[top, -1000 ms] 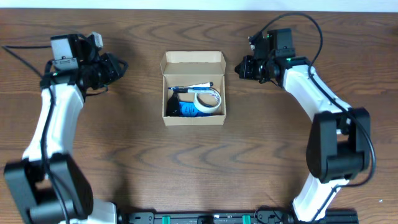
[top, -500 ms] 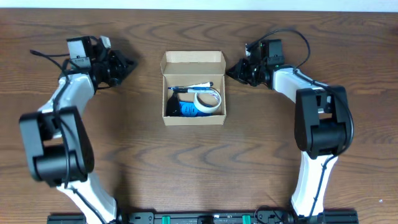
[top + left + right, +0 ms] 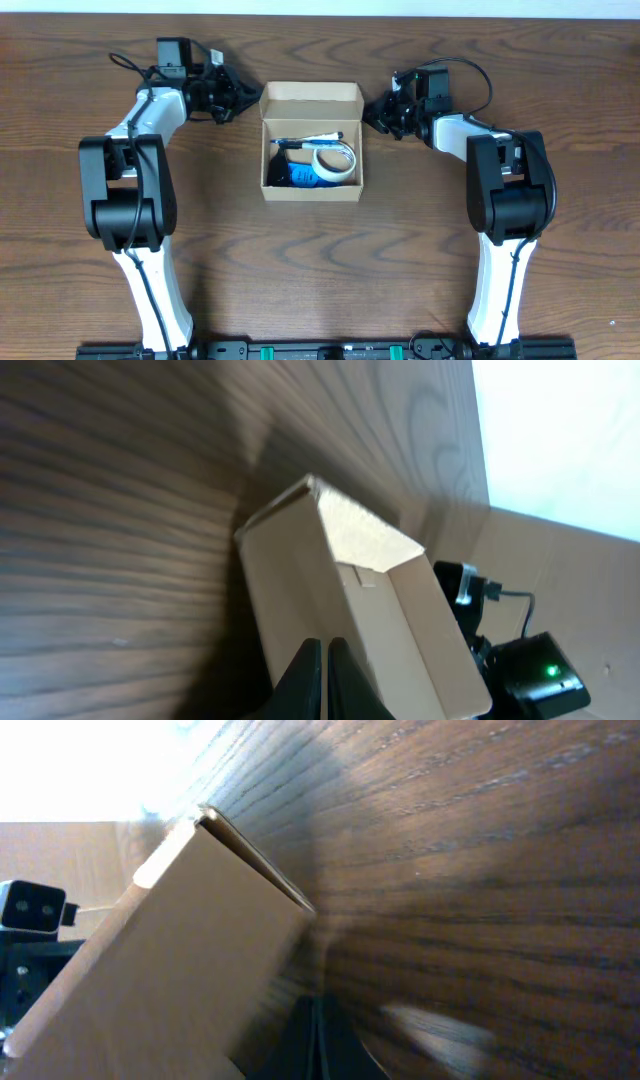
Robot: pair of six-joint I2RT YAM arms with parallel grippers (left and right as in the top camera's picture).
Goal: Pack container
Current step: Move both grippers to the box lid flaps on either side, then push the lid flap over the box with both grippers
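Observation:
The container [image 3: 311,190] is a small tan cardboard box, open, with its flap lid [image 3: 311,95] standing up at the back. Inside lie a white tape roll [image 3: 333,164], a blue object [image 3: 293,175] and a pen [image 3: 310,140]. My left gripper [image 3: 246,97] is shut and empty, its tips at the lid's left edge; the box side [image 3: 330,590] shows in the left wrist view. My right gripper [image 3: 372,112] is shut and empty, close to the lid's right edge; the box wall [image 3: 160,970] shows in the right wrist view.
The box stands on a brown wooden table [image 3: 320,270]. The table's far edge [image 3: 320,14] runs just behind both arms. The arm bases stand at the near edge [image 3: 320,348].
Both arms have swung inward toward the box. The left gripper moved right to the lid's left edge; the right gripper moved slightly left toward the lid's right edge.

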